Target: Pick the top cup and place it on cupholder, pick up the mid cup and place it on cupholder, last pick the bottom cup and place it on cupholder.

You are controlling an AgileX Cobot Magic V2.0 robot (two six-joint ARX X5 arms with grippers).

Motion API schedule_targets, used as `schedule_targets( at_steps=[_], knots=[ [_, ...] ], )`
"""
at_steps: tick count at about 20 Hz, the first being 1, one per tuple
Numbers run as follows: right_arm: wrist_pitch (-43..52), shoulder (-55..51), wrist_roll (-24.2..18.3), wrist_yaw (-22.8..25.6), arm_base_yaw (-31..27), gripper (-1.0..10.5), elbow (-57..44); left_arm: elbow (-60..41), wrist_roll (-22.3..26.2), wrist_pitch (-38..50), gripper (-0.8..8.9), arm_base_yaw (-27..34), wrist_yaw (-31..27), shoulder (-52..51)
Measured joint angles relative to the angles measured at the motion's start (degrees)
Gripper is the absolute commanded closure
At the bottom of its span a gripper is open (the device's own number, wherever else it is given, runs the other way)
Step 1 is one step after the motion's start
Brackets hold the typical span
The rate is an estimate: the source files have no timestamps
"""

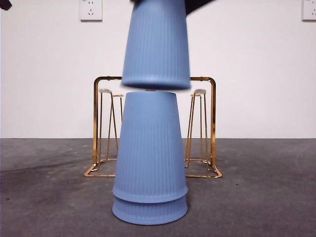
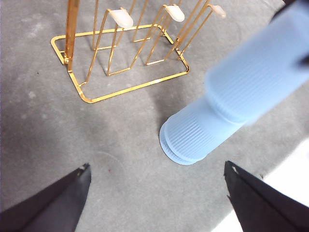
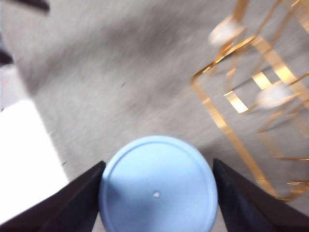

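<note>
The top cup (image 1: 156, 44), pale blue, ribbed and upside down, hangs blurred just above the stack, free of it. My right gripper (image 3: 158, 164) is shut on it, one jaw on each side of its round base (image 3: 157, 188). The mid cup (image 1: 150, 148) stands nested over the bottom cup (image 1: 149, 212) on the grey table. Behind the stack stands the gold wire cupholder (image 1: 213, 118) with nothing on its pegs. My left gripper (image 2: 157, 166) hovers open beside the stack (image 2: 193, 137), and the raised cup (image 2: 260, 77) and the cupholder (image 2: 125, 89) also show there.
A white wall with two sockets (image 1: 91, 10) closes the back. The grey tabletop (image 1: 49, 197) runs out to both sides of the stack. A white strip (image 3: 24, 159) lies along the table's edge. A black arm tip (image 1: 5, 4) shows at the top left corner.
</note>
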Motion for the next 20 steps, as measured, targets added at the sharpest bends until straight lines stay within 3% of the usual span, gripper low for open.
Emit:
schedule_targets(
  at_steps=[6, 12, 16, 20],
  knots=[
    [-4.63, -0.20, -1.99, 6.56, -3.04, 6.9, 9.22, 0.00, 0.00, 0.00, 3.77, 0.00, 0.00, 0.00],
    [-2.47, -0.02, -2.49, 4.66, -13.27, 6.9, 8.66, 0.00, 0.00, 0.00, 3.77, 0.00, 0.00, 0.00],
    [-1.97, 2.21, -2.49, 2.89, -15.63, 6.9, 8.61, 0.00, 0.00, 0.00, 3.77, 0.00, 0.00, 0.00],
    [4.74, 3.65, -2.34, 1.86, -16.28, 6.9, 3.43, 0.00, 0.00, 0.00, 3.77, 0.00, 0.00, 0.00]
  ],
)
